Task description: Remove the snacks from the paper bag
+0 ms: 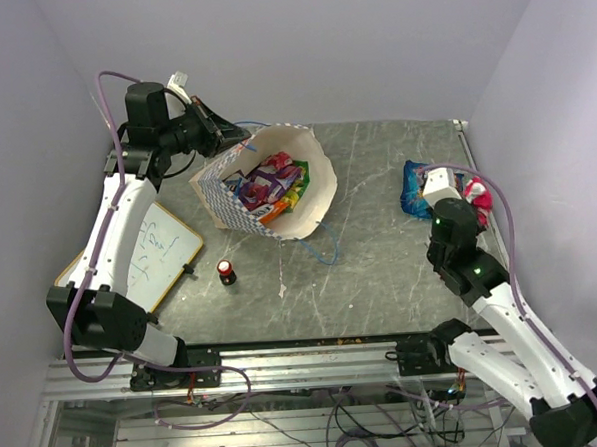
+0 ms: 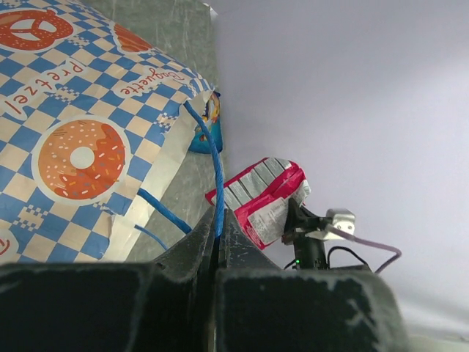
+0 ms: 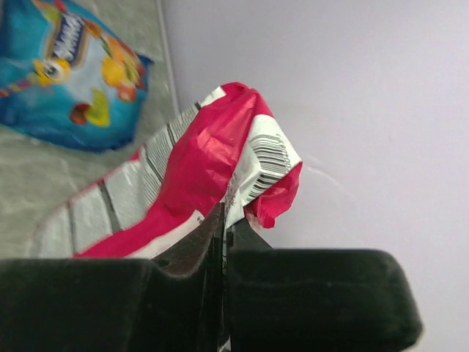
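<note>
Paper bag [image 1: 314, 183], blue cord handle [image 2: 215, 169] pinched in left jaws, pink snack packet [image 3: 205, 161] pinched in right jaws

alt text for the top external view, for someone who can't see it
A cream paper bag sits open on a grey table with colourful snack packets inside, the left hand gripping its cord handle. At the right edge the right hand grips a pink packet beside a blue packet.
</note>
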